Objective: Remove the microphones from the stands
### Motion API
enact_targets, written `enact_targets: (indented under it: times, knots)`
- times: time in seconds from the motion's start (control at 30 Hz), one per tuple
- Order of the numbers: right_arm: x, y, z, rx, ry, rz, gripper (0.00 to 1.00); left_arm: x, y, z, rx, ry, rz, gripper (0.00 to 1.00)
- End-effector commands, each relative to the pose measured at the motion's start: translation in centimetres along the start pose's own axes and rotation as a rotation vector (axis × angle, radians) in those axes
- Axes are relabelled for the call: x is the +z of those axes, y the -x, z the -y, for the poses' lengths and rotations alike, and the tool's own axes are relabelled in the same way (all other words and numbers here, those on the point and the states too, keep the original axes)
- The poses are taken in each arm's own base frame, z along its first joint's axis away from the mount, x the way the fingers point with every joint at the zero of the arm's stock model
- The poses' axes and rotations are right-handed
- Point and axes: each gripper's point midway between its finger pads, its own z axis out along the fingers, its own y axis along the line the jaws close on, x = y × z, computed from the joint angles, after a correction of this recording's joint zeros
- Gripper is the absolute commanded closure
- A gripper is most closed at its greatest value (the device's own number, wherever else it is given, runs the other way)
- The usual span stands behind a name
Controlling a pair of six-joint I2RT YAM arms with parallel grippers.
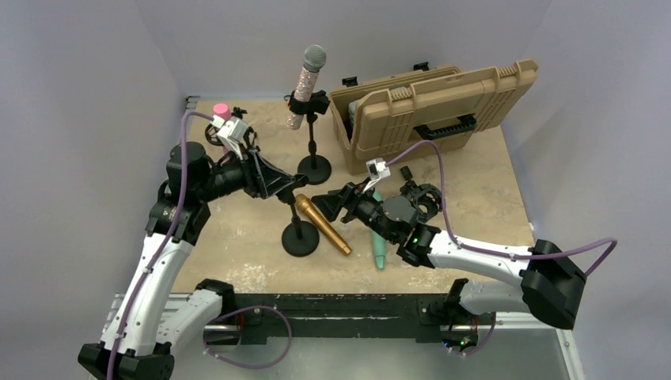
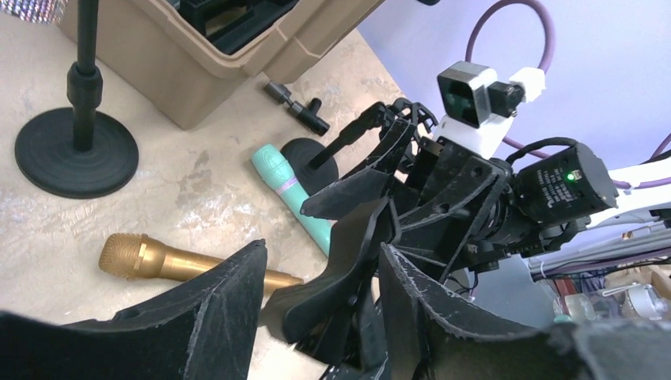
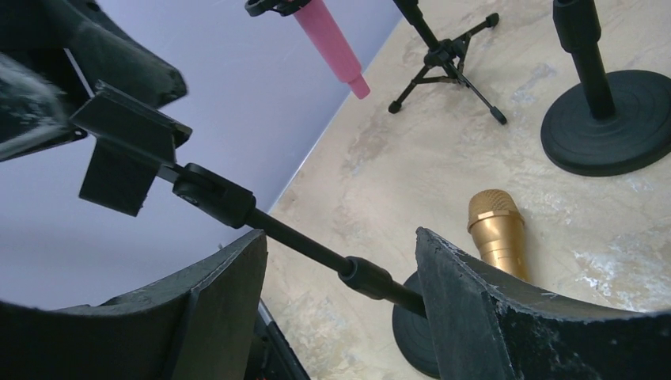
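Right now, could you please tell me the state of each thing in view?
gold microphone: lying on table
near stand: clip empty
glitter microphone: clipped in stand
pink microphone: in a clip
teal microphone: lying on table
case: open
right gripper: open, near stand pole
left gripper: jaws apart, grip unclear

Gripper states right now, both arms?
Left gripper: half open, still closing.
Right gripper: open near the stand pole, holding nothing.

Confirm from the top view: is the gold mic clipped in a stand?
No, the gold microphone lies flat on the table beside the round-base stand, out of any clip.
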Motion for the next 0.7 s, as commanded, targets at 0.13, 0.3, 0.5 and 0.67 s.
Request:
enact_targets:
  times: [0.13, 0.3, 0.5, 0.67]
  knots:
    - [-0.2, 1.2, -1.0, -0.003, 0.034, 0.043, 0.32, 0.8, -1.4, -1.7, 0.009, 0.018, -0.039, 0.55]
    - [0.0, 1.0, -1.2, -0.006, 0.043, 0.038, 0.32, 0.7, -4.6, -3.4, -0.034, 0.062, -0.116, 0.65]
    - [0.4, 0.7, -1.3, -0.024, 0.061, 0.031, 0.32, -0.5, -8.0, -5.3, -0.039, 0.147, -0.193, 0.7]
    - [0.9, 0.5, -1.3, -0.043, 0.063, 0.024, 0.32, -0.4, -10.4, -6.7, -0.106, 0.179, -0.236, 0.7]
